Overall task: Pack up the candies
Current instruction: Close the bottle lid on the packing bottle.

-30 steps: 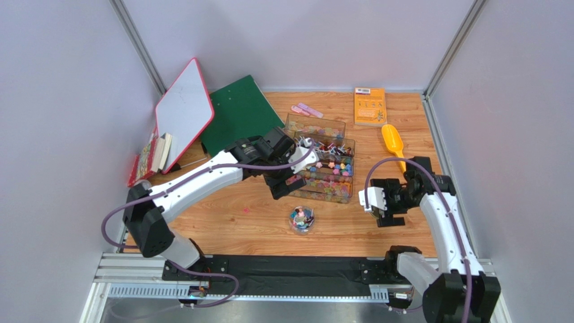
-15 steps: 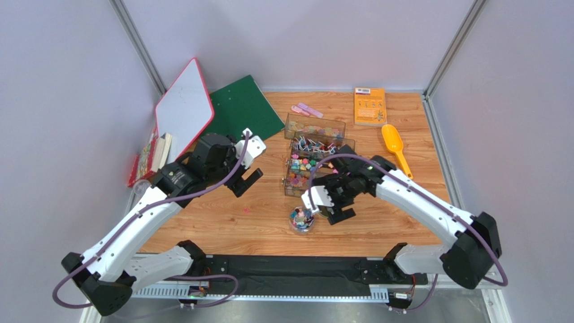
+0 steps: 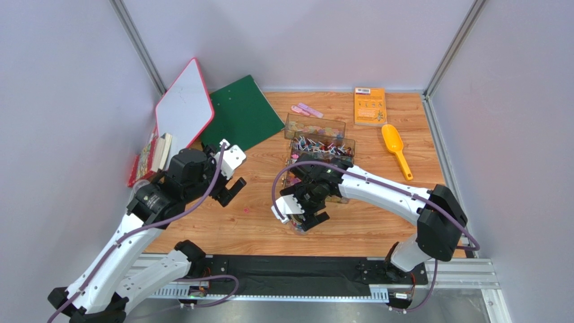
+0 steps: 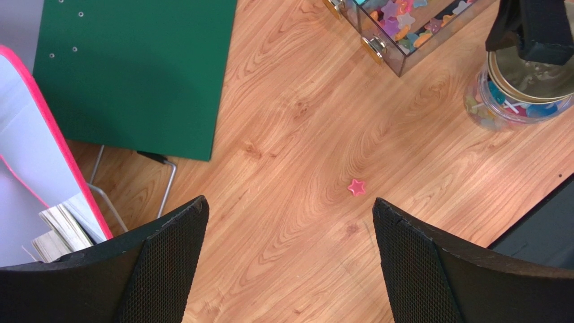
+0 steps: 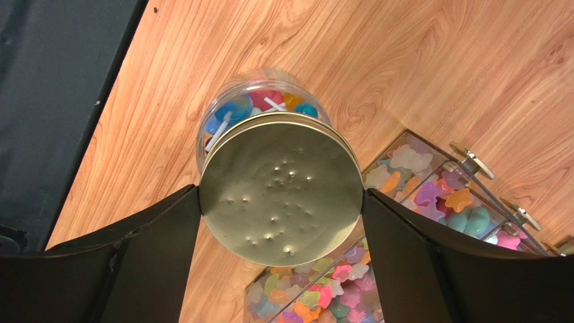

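A small clear jar (image 5: 249, 111) holding coloured candies stands on the wooden table near the front edge. My right gripper (image 5: 281, 202) is shut on the round gold lid (image 5: 281, 188), which sits just above the jar's mouth and covers most of it. More candies (image 5: 316, 289) fill a clear compartment box (image 3: 316, 145) right behind the jar. One pink star candy (image 4: 356, 187) lies loose on the wood. My left gripper (image 4: 290, 256) hangs open over bare table to the left of it, with nothing between its fingers. The left wrist view also takes in the jar (image 4: 502, 111) and lid (image 4: 532, 74).
A yellow scoop (image 3: 394, 145) and an orange book (image 3: 370, 105) lie at the back right. A green folder (image 3: 239, 114), a tilted whiteboard (image 3: 183, 111) and a stack of books (image 3: 153, 156) crowd the back left. Two pink strips (image 3: 307, 110) lie behind the box.
My right arm has swung left from the right side of the table to over the jar. My left arm has drawn back from the candy box toward the left.
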You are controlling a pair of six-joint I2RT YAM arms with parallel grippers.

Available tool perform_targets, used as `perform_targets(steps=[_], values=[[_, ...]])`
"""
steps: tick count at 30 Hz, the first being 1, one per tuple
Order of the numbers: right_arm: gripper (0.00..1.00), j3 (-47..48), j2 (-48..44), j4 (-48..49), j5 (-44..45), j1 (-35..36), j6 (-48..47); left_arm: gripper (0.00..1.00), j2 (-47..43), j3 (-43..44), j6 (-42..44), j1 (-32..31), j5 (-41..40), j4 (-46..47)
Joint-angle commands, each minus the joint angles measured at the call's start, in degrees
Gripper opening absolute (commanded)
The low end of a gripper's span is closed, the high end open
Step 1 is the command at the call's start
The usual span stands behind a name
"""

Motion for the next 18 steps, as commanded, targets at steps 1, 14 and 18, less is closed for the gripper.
perform_targets(steps=[1, 14, 18], values=[[0.86, 2.6, 0.8, 1.5, 1.5, 1.6, 2.0, 0.96, -2.0, -0.9, 0.4, 0.4, 0.2, -0.8], [0.86, 1.0, 1.0, -1.1, 2.2, 2.6, 1.6, 0.97, -3.5, -3.4, -0.2, 0.4, 0.9, 0.5], [0.86, 1.4, 1.8, -0.4, 2.3, 2.7, 1.5, 0.97, -3.3, -3.5, -0.3, 0.5, 1.3, 0.9]])
